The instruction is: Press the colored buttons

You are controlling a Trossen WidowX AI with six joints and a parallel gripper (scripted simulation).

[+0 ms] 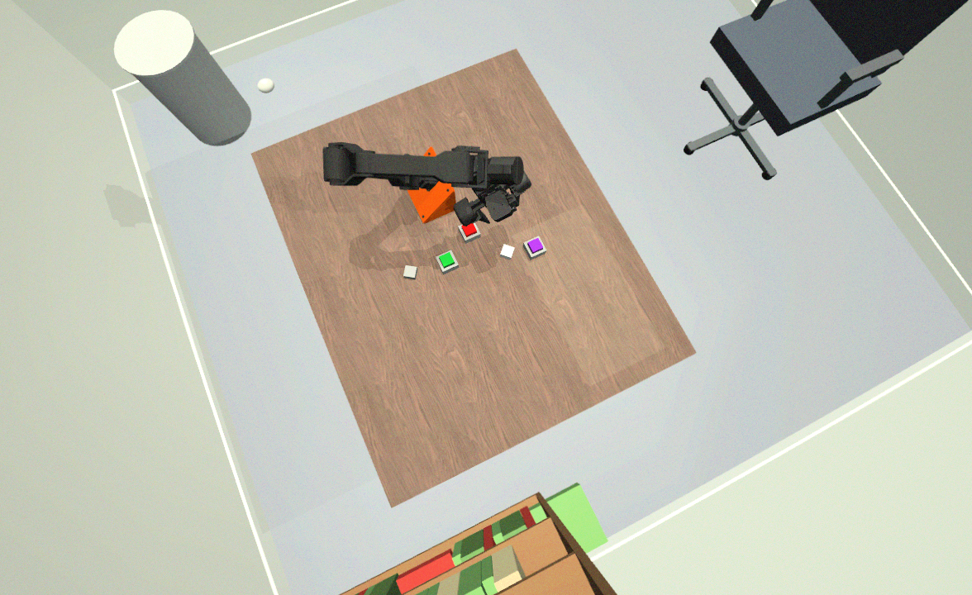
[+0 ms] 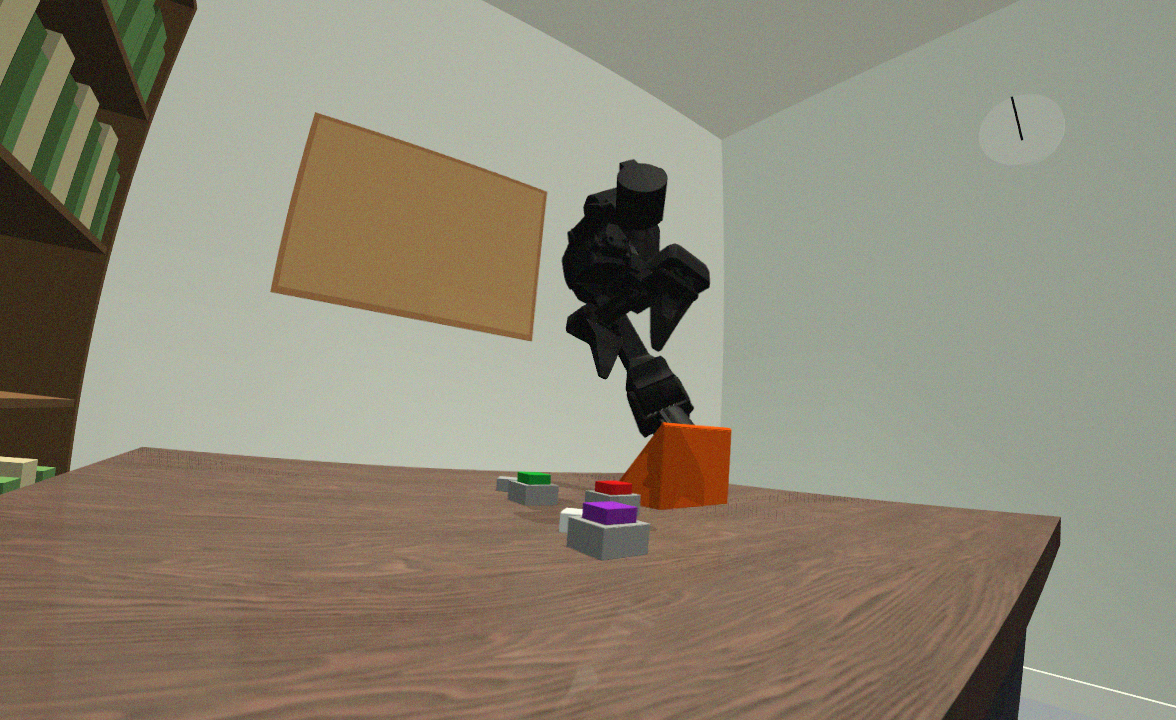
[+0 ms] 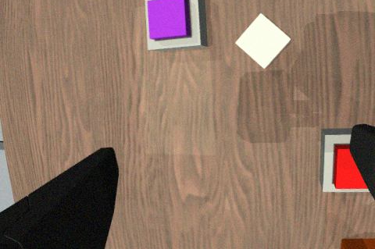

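Three buttons on grey bases sit on the wooden table (image 1: 474,369) (image 2: 306,582) (image 3: 183,129): the green button (image 1: 445,260) (image 2: 533,478), the red button (image 1: 469,230) (image 2: 613,487) (image 3: 348,168) and the purple button (image 1: 535,245) (image 2: 609,512) (image 3: 168,17). All three stand raised. My gripper (image 1: 483,212) (image 2: 632,358) (image 3: 237,149) is open and empty. It hangs high above the table and points down, just beyond the red button. In the wrist view the right finger covers the red button's right edge.
A white block (image 1: 507,250) (image 3: 262,40) (image 2: 570,514) lies between the red and purple buttons. A second pale block (image 1: 410,272) (image 2: 504,482) lies left of the green button. The arm's orange base (image 1: 434,203) (image 2: 681,465) stands behind the red button.
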